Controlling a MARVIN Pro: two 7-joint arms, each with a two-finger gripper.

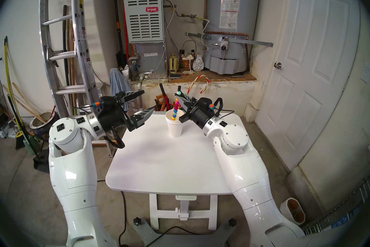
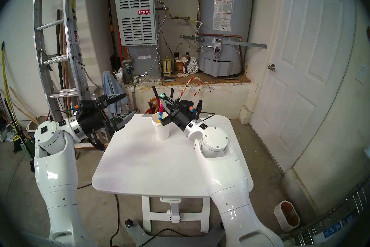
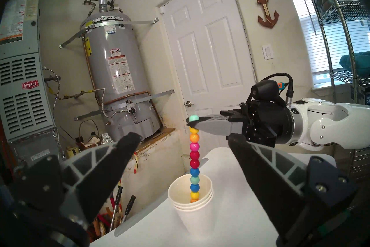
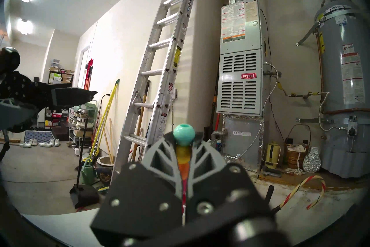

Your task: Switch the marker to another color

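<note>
Right gripper (image 3: 193,123) clamps the marker (image 3: 194,162) near its top, centre frame, bottom end in the cups (image 3: 193,207); left gripper (image 1: 143,103) waits wide open, empty. Next, probably release it.

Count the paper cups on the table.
3 paper cups, all nested in one stack toward the table's far edge, the marker's lower end inside. More could hide within.

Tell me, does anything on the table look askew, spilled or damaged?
Nothing stands out. The stacked paper cups stand upright on the white table, and the marker hangs straight into them, gripped near its top by the right hand.
</note>
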